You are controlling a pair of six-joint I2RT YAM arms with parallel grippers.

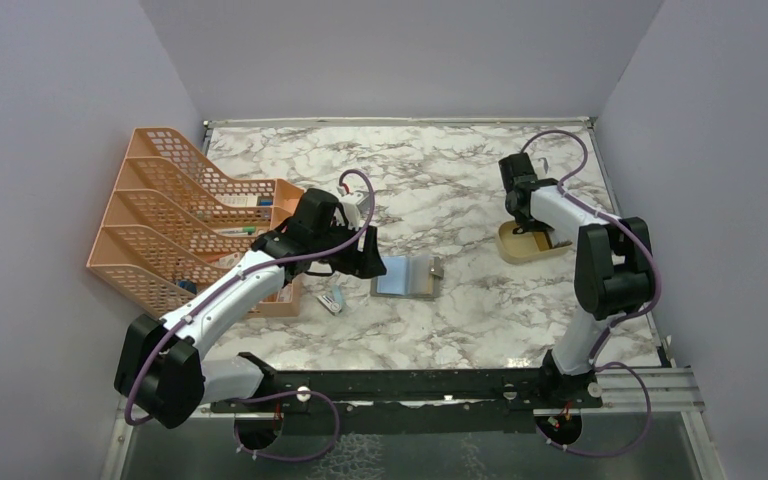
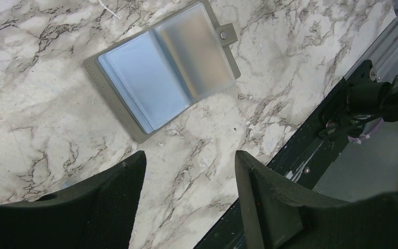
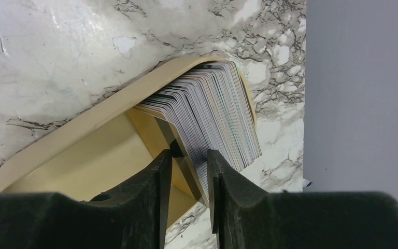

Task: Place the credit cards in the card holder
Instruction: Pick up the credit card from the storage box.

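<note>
The card holder [image 1: 407, 276] [image 2: 166, 72] lies open and flat on the marble, light blue pockets up, snap tab on its far right side. My left gripper [image 1: 370, 258] [image 2: 189, 155] hovers open just left of it, with nothing between its fingers. The credit cards [image 3: 212, 104] stand as a fanned stack leaning against the end of a tan tray [image 3: 83, 127] [image 1: 516, 252] at the right. My right gripper [image 1: 534, 230] [image 3: 189, 151] is down in that tray. Its jaws are narrow and straddle the nearest few cards' edge. A gap still shows beside the left finger [image 3: 160, 171].
An orange mesh file rack [image 1: 175, 225] stands at the left, behind my left arm. A small light blue item [image 1: 335, 298] lies on the marble in front of the rack. The black rail [image 1: 410, 382] runs along the near edge. Grey walls close in on both sides.
</note>
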